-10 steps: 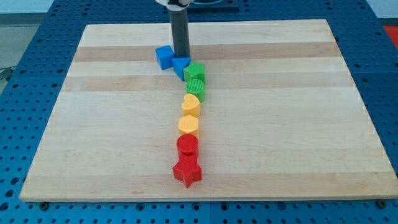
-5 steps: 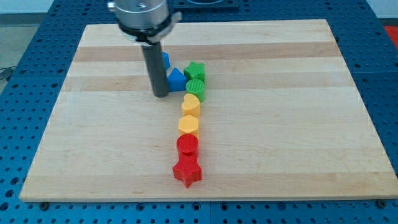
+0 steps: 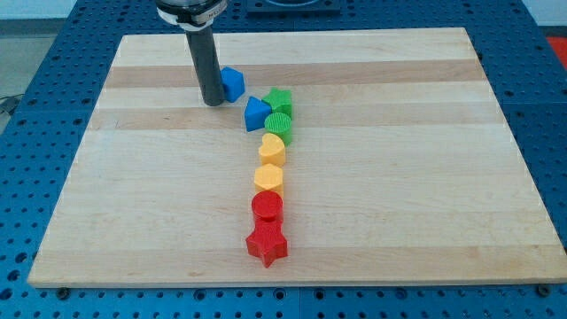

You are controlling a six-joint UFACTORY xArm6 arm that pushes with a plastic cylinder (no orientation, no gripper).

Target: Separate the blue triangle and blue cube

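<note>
The blue cube [image 3: 232, 83] lies near the view's top centre of the wooden board [image 3: 399, 159], partly hidden behind my rod. The blue triangle [image 3: 256, 113] lies just below and right of it, a small gap apart, touching the green blocks. My tip [image 3: 213, 102] rests on the board at the cube's left side, left of the triangle.
A column of blocks runs down from the triangle: green star [image 3: 280, 99], green cylinder [image 3: 278, 124], yellow heart [image 3: 272, 149], yellow hexagon [image 3: 267, 178], red cylinder [image 3: 266, 207], red star [image 3: 267, 244]. A blue pegboard table [image 3: 35, 80] surrounds the board.
My rod went from between the two blue blocks down to their lower left, then up to the cube's left side. The triangle now shows fully, slightly apart from the cube.
</note>
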